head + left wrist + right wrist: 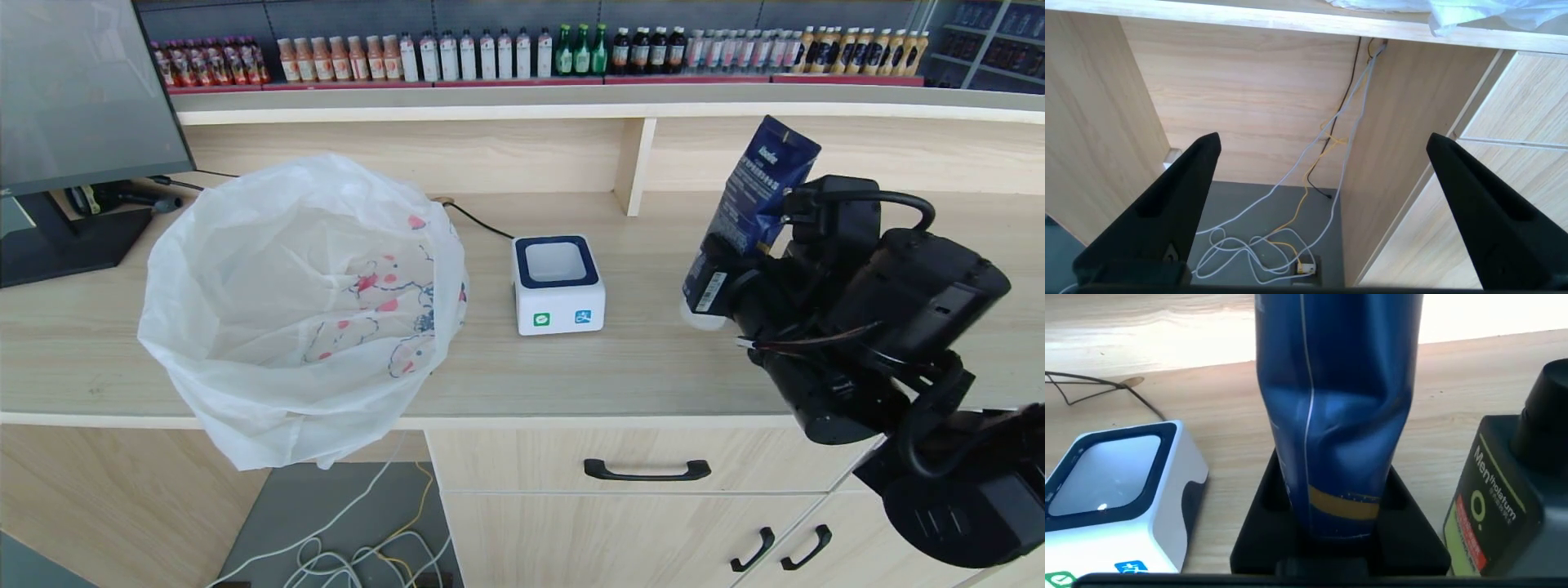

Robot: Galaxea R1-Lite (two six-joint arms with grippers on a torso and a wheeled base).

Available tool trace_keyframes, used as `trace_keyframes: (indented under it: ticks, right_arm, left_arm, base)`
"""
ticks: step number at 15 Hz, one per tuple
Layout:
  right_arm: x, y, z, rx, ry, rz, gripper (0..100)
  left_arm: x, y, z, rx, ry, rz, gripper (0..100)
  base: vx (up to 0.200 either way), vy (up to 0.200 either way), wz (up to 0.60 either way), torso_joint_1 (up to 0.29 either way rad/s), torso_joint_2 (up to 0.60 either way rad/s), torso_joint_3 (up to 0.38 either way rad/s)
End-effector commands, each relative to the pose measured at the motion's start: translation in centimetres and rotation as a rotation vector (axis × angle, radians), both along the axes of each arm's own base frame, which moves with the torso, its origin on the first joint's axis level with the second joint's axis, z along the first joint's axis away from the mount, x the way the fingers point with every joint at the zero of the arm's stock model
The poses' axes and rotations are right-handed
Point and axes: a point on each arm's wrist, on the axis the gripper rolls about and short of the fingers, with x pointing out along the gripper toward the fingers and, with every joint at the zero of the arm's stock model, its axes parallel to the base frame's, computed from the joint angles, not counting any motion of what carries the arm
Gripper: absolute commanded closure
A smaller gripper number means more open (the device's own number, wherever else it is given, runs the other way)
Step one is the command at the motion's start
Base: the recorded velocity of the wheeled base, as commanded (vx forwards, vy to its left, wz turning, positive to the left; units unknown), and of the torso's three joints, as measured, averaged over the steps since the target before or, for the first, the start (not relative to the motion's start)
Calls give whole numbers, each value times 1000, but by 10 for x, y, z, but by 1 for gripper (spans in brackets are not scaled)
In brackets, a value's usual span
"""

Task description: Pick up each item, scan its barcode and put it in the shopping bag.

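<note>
Right gripper (735, 282) clamps the blue tube (1339, 416) near its cap (704, 317), over the counter (637, 359)'s right end; we judge it soft, light. Left gripper (1323, 143) spread wide.

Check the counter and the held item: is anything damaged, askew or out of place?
The blue pouch is creased and pinched in where the right gripper clamps it, and it leans. The shopping bag sags over the counter's front edge.

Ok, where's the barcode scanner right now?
Head view: the barcode scanner sits on the counter, between the shopping bag to its left and the blue tube in the right pincer.
</note>
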Motion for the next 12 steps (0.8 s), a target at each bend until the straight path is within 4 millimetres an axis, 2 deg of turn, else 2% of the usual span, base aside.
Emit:
trace_keyframes:
  ticks: [1,5,12]
  right_arm:
    - [-18,-10,11,14,-27,17,100]
    - [-42,-23,13,6,-27,32,100]
    - [-88,-54,3,-12,-6,57,100]
  left_arm:
    - [0,0,0,0,0,0,0]
    - [0,0,0,0,0,0,0]
    - [0,0,0,0,0,0,0]
  base:
    - [0,0,0,0,0,0]
    - [0,0,0,0,0,0]
    - [0,0,0,0,0,0]
